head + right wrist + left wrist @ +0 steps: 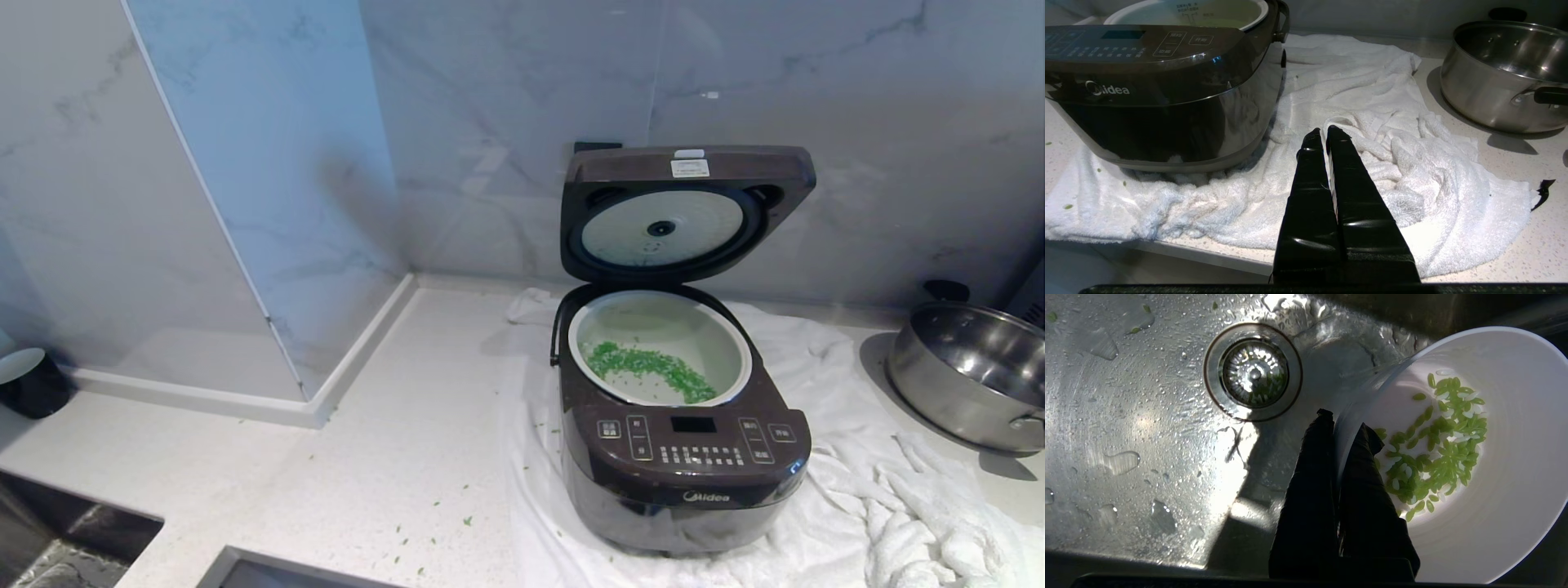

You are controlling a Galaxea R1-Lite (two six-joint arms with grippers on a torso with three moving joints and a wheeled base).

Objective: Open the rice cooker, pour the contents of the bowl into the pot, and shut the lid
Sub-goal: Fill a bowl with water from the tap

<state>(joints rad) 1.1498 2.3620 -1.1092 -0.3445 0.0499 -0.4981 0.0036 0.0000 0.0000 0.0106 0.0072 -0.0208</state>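
We've got the left gripper (1345, 428) pinched shut on the bowl (1494, 465) rim, over a wet sink (1147, 416) w/ green grains (1437, 445) inside. Rice cooker (682, 457) sits lid (682, 212) up, pot (660, 347) partly filled. Risk: thin rim grip slips or bowl tilts, grains go down the drain (1253, 371). Right gripper (1327, 134) closed, empty, parked near the towel (1392, 163).

"Midea" reads in pale letters on the rice cooker (684, 457) front, below its button panel (694, 441); the panel's small characters stay too tiny to read.
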